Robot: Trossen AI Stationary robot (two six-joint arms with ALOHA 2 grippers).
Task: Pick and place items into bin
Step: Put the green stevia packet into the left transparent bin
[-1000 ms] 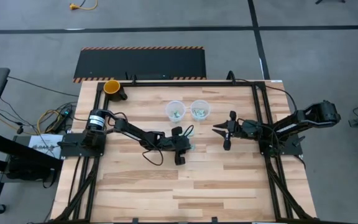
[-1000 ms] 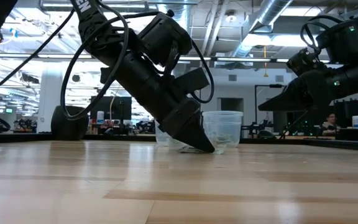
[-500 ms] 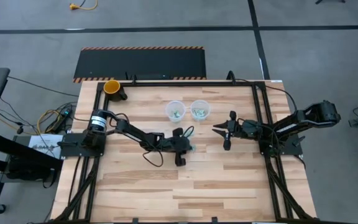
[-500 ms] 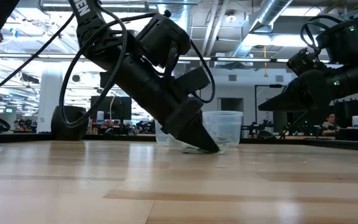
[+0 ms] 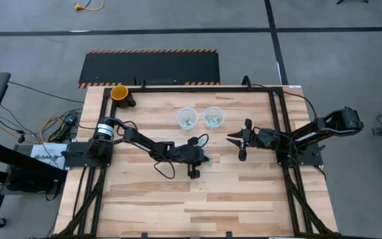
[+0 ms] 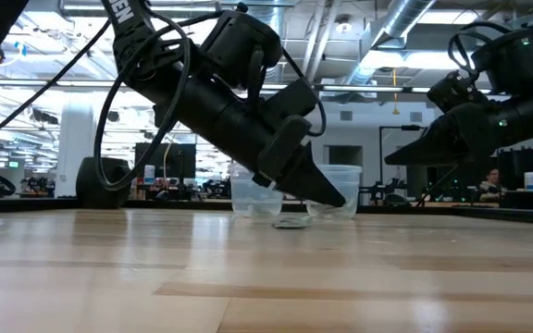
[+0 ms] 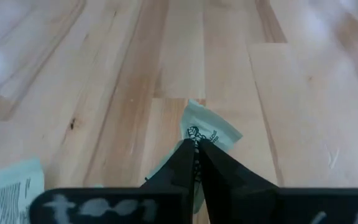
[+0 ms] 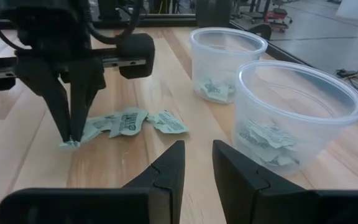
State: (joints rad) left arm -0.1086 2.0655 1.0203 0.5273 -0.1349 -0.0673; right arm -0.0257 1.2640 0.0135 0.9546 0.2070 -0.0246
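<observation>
Two clear cups (image 8: 227,60) (image 8: 297,115) each hold several pale green packets (image 8: 215,89).

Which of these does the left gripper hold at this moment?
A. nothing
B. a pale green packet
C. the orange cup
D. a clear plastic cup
B: in the left wrist view the left gripper has its jaws shut on the edge of a pale green packet; the right wrist view shows the same pinch.

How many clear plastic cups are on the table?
2: both stand side by side toward the table's far edge, one clear cup on the left arm's side, the other clear cup nearer the right arm.
</observation>
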